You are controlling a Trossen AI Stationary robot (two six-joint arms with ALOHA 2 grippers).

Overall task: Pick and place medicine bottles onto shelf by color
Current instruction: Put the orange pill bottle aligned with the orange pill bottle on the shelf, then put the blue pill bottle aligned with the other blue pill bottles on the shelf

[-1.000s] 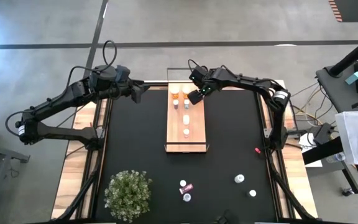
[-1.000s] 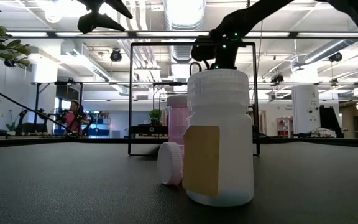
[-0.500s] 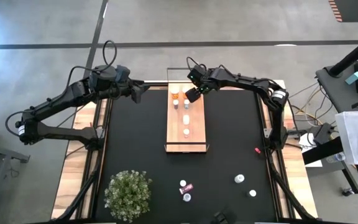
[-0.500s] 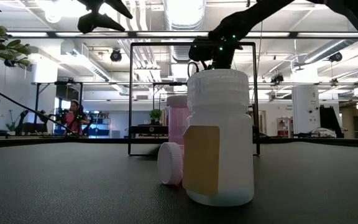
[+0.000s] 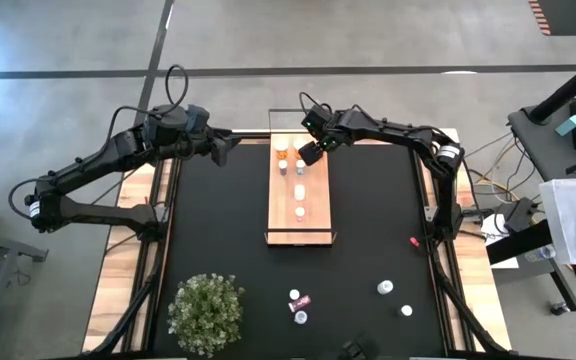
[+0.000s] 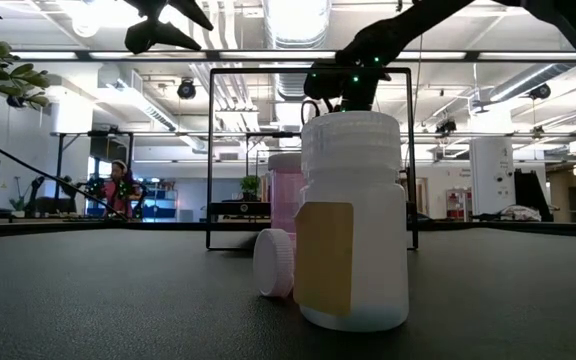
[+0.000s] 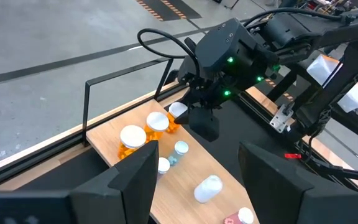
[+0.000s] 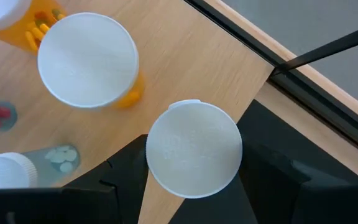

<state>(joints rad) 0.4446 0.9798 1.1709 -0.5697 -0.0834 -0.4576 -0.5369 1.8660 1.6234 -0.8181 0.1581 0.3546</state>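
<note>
The light wood shelf (image 5: 299, 200) lies on the black mat, with several bottles standing on it: orange ones (image 5: 282, 146) at its far end and pale ones (image 5: 300, 190) along its middle. My right gripper (image 5: 311, 150) is over the shelf's far end, shut on a white-capped bottle (image 8: 194, 157); that bottle's body is hidden under its cap. My left gripper (image 5: 224, 148) hangs open and empty, left of the shelf's far end, well above the mat. Loose bottles (image 5: 298, 305) (image 5: 385, 287) stand near the table's near edge. My right gripper has the white-capped bottle between its two fingers (image 8: 126, 177), which stand against opposite sides of the cap's rim (image 8: 154, 163). The fingers come from above, pointing down. The bottle is upright over the shelf's far end beside an orange bottle (image 8: 89, 59); I cannot tell whether its base rests on the wood.
A bushy green plant (image 5: 206, 310) stands at the near left. A small red thing (image 5: 414, 241) lies on the mat's right side. Black wire rails (image 6: 308, 150) rise at the shelf's short ends. In the low view a big white bottle (image 6: 353, 220) fills the foreground.
My right gripper has moved a little toward the table's far left over the shelf's far end, then held still. Its fingers show no change.
</note>
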